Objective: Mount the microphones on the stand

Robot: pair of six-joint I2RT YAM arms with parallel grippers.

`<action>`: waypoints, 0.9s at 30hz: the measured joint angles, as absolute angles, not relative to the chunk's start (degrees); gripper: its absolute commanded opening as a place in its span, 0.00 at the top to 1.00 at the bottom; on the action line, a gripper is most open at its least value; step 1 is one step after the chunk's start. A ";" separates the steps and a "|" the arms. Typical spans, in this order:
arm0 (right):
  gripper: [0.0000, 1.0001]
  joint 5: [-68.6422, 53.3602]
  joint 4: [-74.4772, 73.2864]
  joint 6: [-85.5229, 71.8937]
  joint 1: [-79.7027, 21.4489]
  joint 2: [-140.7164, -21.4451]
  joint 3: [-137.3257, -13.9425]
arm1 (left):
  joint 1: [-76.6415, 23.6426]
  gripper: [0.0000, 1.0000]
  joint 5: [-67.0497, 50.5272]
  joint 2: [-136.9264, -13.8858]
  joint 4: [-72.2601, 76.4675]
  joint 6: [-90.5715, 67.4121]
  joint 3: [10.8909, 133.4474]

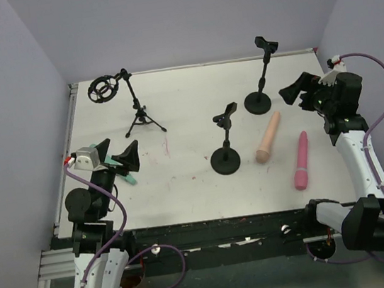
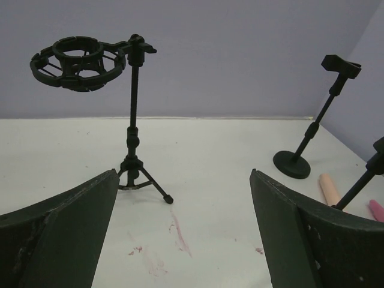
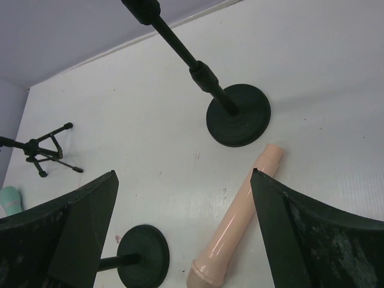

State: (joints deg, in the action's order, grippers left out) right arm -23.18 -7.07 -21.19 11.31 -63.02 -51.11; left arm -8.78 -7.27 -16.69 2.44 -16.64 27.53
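Left gripper [image 1: 124,159]: fingers spread wide with nothing between them, poised at 8 o'clock right over the teal microphone [image 1: 129,177].
Right gripper [image 1: 297,90]: parted and empty too, out at 2 o'clock, with its wrist view looking down on the peach microphone [image 1: 268,138].
Teal microphone: flat on the table at 8 o'clock, mostly hidden under the left gripper, one end peeking out.
Peach microphone: flat at 3 o'clock, to the right of the near clip stand.
Pink microphone [image 1: 301,161]: flat at 4 o'clock, near the peach one but not touching it.
Stands: tripod stand [image 1: 143,119] with ring mount at 11 o'clock, far clip stand [image 1: 258,102] at 2, near clip stand [image 1: 226,159] at 5. No stand holds a microphone.
Handling: slim, glossy plastic, so probably light and stiff but slick and keen to roll.
Grip: pinch across the barrel around mid-length, keeping the tail free for the clip.
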 measured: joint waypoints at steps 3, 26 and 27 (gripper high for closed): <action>0.00 -23.22 -7.20 -21.45 11.31 -63.02 -51.16 | -8.73 0.01 -9.17 -16.69 2.79 -17.58 27.51; 0.00 -45.01 -5.78 -10.37 11.31 -61.91 -46.85 | -13.45 0.02 -28.86 -27.05 -2.17 -25.28 31.90; 0.00 -47.29 -5.69 -9.10 11.31 -61.91 -46.46 | -15.14 0.02 -29.19 -27.77 -3.11 -25.26 32.60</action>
